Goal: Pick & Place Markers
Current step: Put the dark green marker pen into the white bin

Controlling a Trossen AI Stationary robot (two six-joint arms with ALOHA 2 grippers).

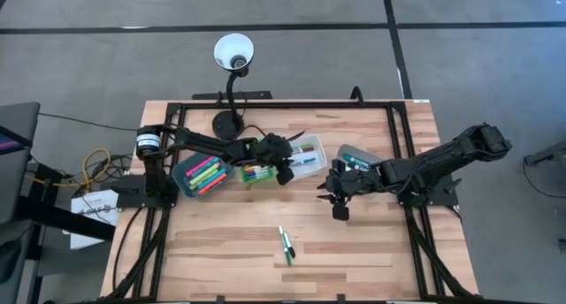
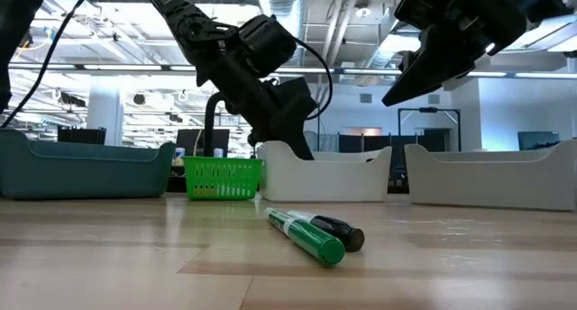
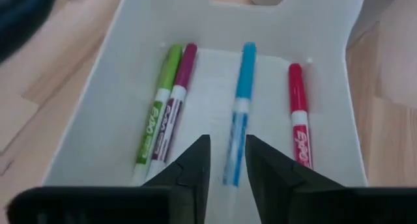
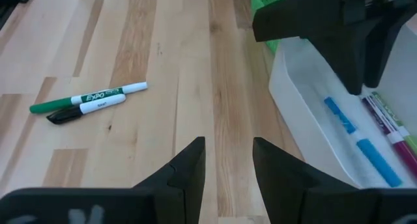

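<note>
The left gripper (image 3: 227,160) hangs over the white bin (image 1: 305,159) near the middle of the bench's far half, its fingers (image 3: 192,165) parted by a narrow gap with nothing between them. Below it, on the bin's floor, lie four markers side by side: a light green marker (image 3: 156,116) touching a purple marker (image 3: 174,103), then a blue marker (image 3: 240,113) apart from them, and a red marker (image 3: 298,113) nearest the bin's other wall. The right gripper (image 4: 228,165) hovers above bare wood just right of the bench's centre, its fingers likewise a little apart and empty. Towards the bench's near edge, close to its middle, a green marker (image 1: 287,247) and a black marker (image 1: 283,237) lie together on the wood, touching along their length. A small green basket (image 1: 257,174) holding more markers sits just left of the white bin, and a teal bin (image 1: 202,174) filled with pink, green and orange markers stands beyond it towards the left edge. Another pale bin (image 1: 355,157) sits right of the white bin, under the right arm. A white desk lamp (image 1: 233,52) stands at the far edge.
</note>
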